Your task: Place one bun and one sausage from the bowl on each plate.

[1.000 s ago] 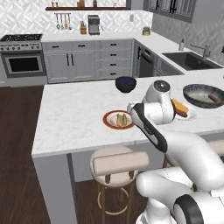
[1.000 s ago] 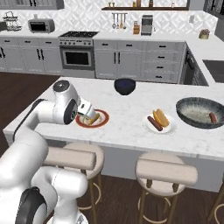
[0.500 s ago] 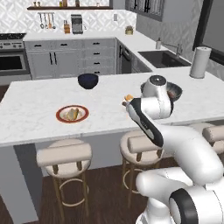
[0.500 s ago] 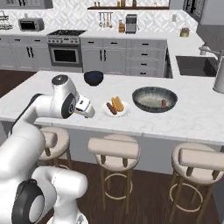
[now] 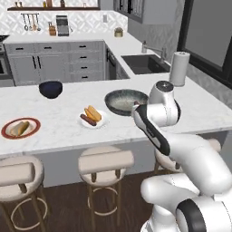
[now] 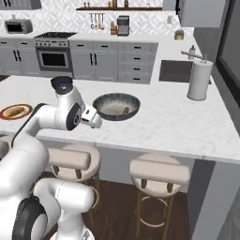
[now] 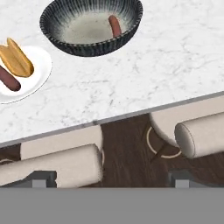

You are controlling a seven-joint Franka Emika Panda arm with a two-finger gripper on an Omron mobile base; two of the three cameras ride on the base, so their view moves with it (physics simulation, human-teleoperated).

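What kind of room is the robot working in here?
A home kitchen, rendered in simulation: a marble island counter with bar stools tucked under it, a sink with a faucet, and an oven range against the back wall.

Bowl [image 7: 89, 26]: on the counter [image 7: 166, 65], one sausage [image 7: 115, 26] inside.
White plate [image 7: 26, 76]: just beside the bowl, bearing a bun [image 7: 16, 58] and a second sausage [image 7: 8, 78].
Rimmed plate [image 5: 20, 128]: well apart leftward, bearing a bun.
Stools [image 7: 201, 133]: below the counter edge.

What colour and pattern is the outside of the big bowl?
Dark grey with fine pale ribbed stripes on the bowl; the hand view shows it best.
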